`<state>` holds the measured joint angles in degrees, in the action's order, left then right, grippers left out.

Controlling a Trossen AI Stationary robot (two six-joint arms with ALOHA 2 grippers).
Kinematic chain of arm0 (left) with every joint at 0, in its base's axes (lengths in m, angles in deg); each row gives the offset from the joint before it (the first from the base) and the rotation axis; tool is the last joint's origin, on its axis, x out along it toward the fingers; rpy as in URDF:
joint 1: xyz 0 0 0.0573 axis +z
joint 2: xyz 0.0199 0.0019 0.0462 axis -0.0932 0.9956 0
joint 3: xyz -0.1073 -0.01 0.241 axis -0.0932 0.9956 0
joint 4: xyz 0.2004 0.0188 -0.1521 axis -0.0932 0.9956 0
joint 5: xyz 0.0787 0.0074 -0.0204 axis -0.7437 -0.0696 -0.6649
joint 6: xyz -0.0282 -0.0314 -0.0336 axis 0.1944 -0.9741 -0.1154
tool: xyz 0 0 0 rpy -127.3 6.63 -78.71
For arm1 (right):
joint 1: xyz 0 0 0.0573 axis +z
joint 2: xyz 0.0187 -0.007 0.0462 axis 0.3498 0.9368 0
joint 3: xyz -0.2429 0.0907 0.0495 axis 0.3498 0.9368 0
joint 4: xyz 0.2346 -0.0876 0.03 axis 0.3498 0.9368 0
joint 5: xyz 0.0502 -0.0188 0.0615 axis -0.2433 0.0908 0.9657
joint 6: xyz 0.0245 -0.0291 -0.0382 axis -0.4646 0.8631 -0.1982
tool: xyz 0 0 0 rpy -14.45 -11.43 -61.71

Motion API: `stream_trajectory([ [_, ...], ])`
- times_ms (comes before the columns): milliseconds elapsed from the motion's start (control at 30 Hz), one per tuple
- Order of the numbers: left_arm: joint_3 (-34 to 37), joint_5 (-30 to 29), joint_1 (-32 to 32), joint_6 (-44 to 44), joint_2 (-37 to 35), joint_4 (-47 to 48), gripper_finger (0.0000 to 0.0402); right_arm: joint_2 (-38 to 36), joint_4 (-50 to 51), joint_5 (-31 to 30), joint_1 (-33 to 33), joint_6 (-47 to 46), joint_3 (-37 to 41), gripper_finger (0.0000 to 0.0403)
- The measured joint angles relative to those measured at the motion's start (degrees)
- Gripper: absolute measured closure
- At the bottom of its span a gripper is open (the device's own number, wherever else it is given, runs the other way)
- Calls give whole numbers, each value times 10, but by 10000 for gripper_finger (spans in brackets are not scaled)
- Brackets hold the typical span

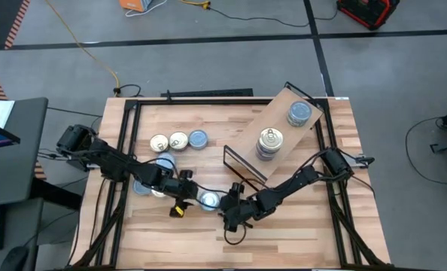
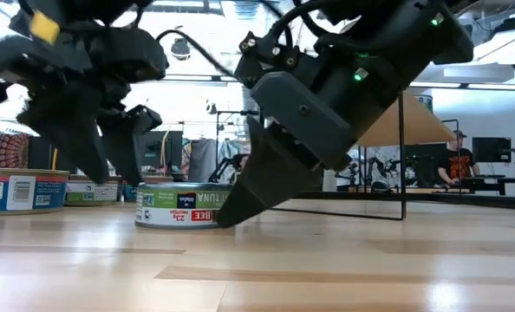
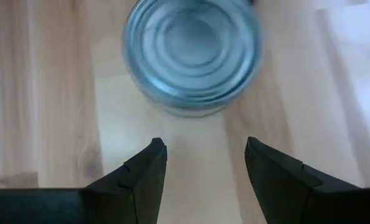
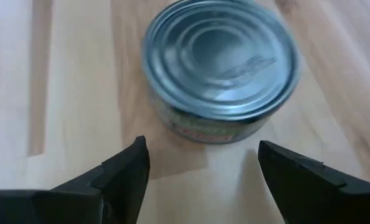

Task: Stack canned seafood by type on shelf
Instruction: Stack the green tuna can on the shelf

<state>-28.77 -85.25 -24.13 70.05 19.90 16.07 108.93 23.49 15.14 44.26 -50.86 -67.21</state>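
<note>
- Pale butcher-block surface (image 1: 299,226) fills the high view, with a grey shop floor and cables beyond it.
- Both arms crowd the near middle, flanking one blue-lidded tin (image 1: 209,200); that's the can in play.
- Right end effector (image 1: 229,218) sits just right of it, fingers spread wide and empty; the tin lies ahead of them, not yet between them.
- Left end effector (image 1: 180,203) hovers just left, fingers parted, holding nothing.
- My call: only one arm should take it, so the other should back off. Centre the fingers across the tin's round wall, go low and close gently.
- The tin sits flat, lid up, its short axis vertical; being round, it has no heading.
- Far right, the shelf (image 1: 278,120) lies angled, already carrying a gold-topped stack (image 1: 269,143) and a blue stack (image 1: 299,114).
- More tins (image 1: 177,140) wait on the far left.
</note>
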Motion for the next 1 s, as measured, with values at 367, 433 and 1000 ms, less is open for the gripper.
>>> stream_trajectory([
  [367,0,-21,9,19,79,-77,193,0,-2,13,-22,14,0,78],
  [433,1,-21,8,19,80,-94,193,0,-6,13,-22,21,0,78],
  [1000,3,-24,-17,25,80,-127,193,-1,-49,-20,-24,99,-34,78],
])
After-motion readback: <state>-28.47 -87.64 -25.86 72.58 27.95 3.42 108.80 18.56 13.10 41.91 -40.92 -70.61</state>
